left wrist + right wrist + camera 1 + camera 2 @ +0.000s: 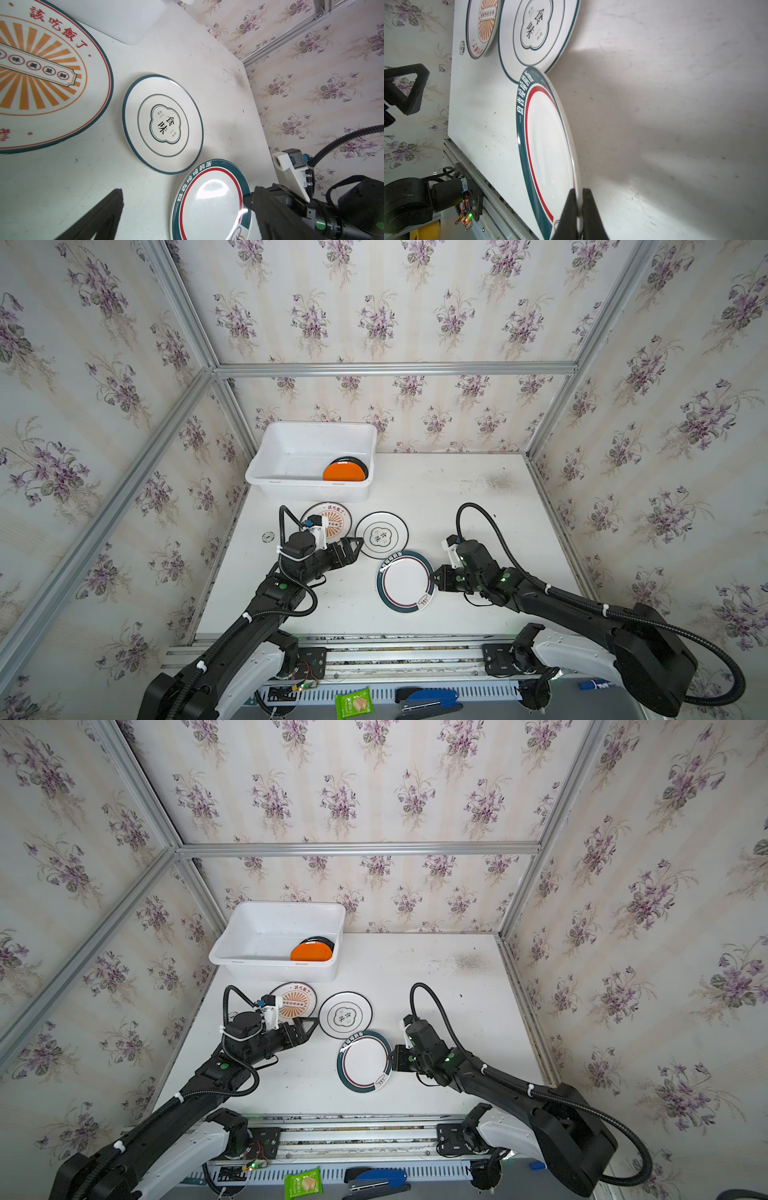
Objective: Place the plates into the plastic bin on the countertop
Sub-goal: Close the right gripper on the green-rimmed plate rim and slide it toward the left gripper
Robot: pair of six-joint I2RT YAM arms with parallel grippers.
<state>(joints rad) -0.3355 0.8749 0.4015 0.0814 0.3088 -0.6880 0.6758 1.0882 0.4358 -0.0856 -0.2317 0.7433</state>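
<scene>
Two black robot arms enter from the bottom edge of both top views, above a green snack packet (353, 701) and a blue stapler (430, 699) on the front ledge.

On the right, the right gripper (434, 577) is closed on the right-hand rim of the teal-banded plate (406, 581), which sits just below the centre of the white countertop (478, 510). Only the right wrist view shows the pinch close up: both fingers of the right gripper (578, 192) press on the thin edge of the teal-banded plate (548, 145). That plate looks tilted, with its pale underside edge showing and a shadow beneath it, and its far rim meets the rim of the emblem plate (535, 31).

On the left, the left gripper (353, 545) stands wide open and holds nothing, just beside the left rim of the emblem plate (381, 535). The sunburst plate (332, 516) lies to the emblem plate's left, partly hidden by the left wrist camera.

The left wrist view shows all three loose plates face up with their printed characters readable: sunburst plate (41, 72), emblem plate (163, 124), teal-banded plate (209, 205).

Only the top views show inside the plastic bin (307, 489), at upper centre-left against the floral back wall. In its right end an orange plate (344, 472) lies over a black plate (353, 460).
</scene>
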